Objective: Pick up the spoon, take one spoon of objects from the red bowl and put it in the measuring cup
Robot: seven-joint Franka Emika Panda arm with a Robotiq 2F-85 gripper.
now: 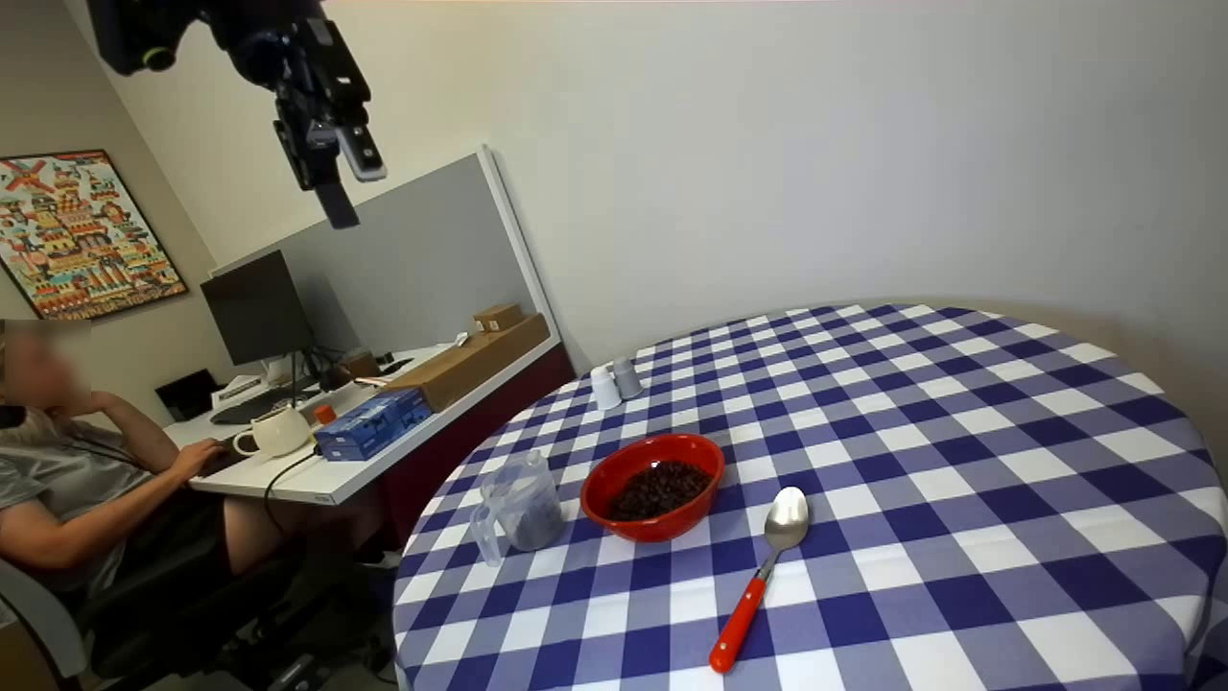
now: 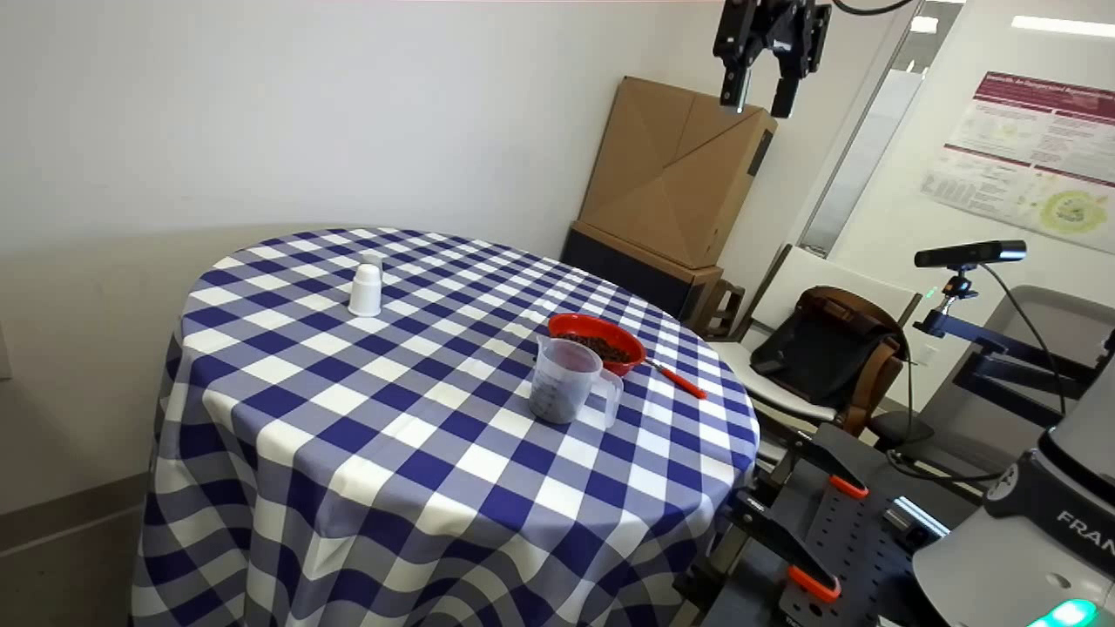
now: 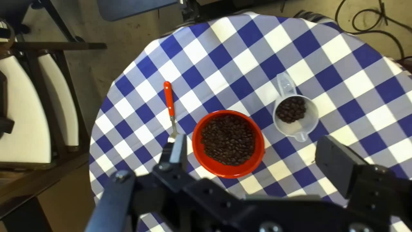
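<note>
The spoon lies on the checkered table beside the red bowl, its red handle toward the table edge. It shows in both exterior views (image 1: 767, 568) (image 2: 681, 381) and the wrist view (image 3: 169, 100), where a finger hides its head. The red bowl (image 1: 652, 528) (image 2: 571, 320) (image 3: 222, 171) holds a heap of dark beans (image 1: 662, 488) (image 2: 599, 347) (image 3: 228, 140). The clear measuring cup (image 1: 533, 513) (image 2: 562, 383) (image 3: 309, 117) stands upright on the bowl's other side with some beans inside. My gripper (image 1: 356, 197) (image 2: 758, 110) (image 3: 254, 146) is open, empty and high above the table.
White and grey shakers (image 1: 604, 388) (image 2: 366, 292) stand farther off on the tablecloth (image 1: 921, 461). A wall (image 1: 863, 154) runs behind the round table. A desk (image 1: 336, 480) with a seated person, a chair (image 2: 784, 374) and a cardboard box (image 2: 671, 174) stand around it.
</note>
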